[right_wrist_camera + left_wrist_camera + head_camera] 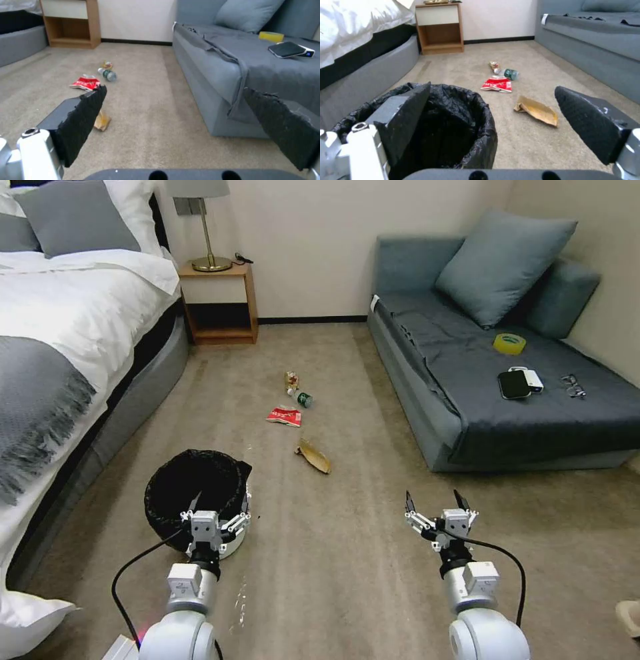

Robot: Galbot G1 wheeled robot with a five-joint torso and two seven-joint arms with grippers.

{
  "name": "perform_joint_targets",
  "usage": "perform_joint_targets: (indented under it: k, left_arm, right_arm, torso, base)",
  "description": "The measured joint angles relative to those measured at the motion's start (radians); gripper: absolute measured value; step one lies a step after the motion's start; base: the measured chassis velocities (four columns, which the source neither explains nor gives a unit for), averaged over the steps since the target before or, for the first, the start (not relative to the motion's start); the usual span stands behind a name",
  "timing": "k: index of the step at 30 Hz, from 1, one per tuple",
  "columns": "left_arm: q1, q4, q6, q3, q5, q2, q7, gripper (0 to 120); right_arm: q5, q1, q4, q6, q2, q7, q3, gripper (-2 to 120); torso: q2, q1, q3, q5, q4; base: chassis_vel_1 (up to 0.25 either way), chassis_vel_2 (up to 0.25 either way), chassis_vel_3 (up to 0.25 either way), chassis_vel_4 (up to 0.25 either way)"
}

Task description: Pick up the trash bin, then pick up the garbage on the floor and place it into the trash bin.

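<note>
Round white trash bin (235,543) with its crinkly black liner was straddled at the near rim by the wide-open left gripper (215,507), right gripper (435,505) also splayed open over carpet (347,573), four bits of garbage (284,416) scattered just ahead.

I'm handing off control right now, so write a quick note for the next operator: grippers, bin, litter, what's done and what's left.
Left gripper: open, over the near rim of the trash bin, not gripping it.
Right gripper: open, empty, above bare carpet.
On the floor ahead: brown paper nearest, then red snack packet, green-label bottle, yellow-red wrapper.
Done: nothing picked up.
Left: grasp the bin, then bin all four pieces.
</note>
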Motion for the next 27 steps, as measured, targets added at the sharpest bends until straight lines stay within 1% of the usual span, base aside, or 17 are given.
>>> perform_joint_targets:
  k: [27]
  left_arm:
    - [0.000, 0.000, 0.000, 0.000, 0.000, 0.000, 0.000, 100]
  right_arm:
    - [0.000, 0.000, 0.000, 0.000, 0.000, 0.000, 0.000, 100]
  torso:
    - [0.000, 0.000, 0.000, 0.0000, 0.0000]
  base:
    - [0.000, 0.000, 0.000, 0.000]
